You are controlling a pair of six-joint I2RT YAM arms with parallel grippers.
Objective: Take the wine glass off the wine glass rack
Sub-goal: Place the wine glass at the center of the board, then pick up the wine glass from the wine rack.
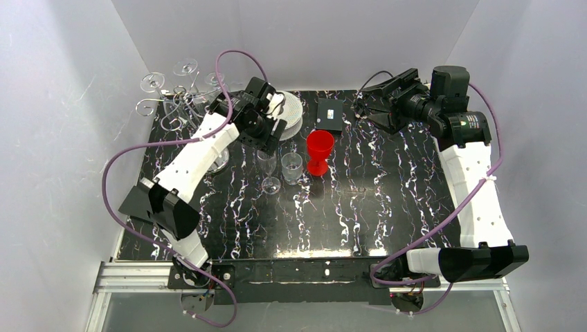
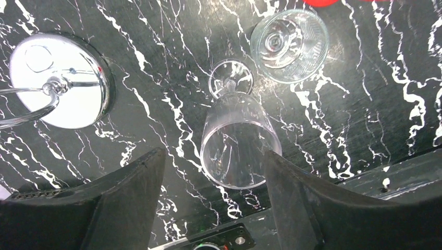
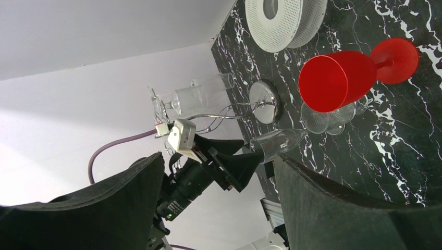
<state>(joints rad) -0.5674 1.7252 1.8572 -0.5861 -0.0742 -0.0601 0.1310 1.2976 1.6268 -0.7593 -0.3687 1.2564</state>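
One wine glass (image 2: 237, 135) stands upright on the bench (image 1: 387, 200), already off the wine glass rack (image 2: 60, 78). The rack's chrome foot sits upper left in the L wrist view, apart from the glass. L jaws are spread either side of the bowl w/ nothing gripped. There's a clear gap at frame left; at frame right the finger (image 2: 312, 198) overlaps the rim, so contact can't be told. Step in hand is prob. let-go & retreat. To do it well: widen first, then pull up & back w/ no sideways swing, as a tall bowl on a small foot would tip easily. A short tumbler (image 2: 289, 44) sits just beside that foot, w/ a red goblet (image 1: 320, 152) near. R jaws, upper right of top view, are wide open & empty, well apart from the glass. Bench top is glossy black w/ white veining, prob. slick, so a nudged glass may slide. More glasses (image 1: 185, 68) hang on the rack, upper left of top view. A white spool (image 3: 281, 28) & black box (image 1: 330, 114) sit toward the back. Room: plain white walls on three sides.
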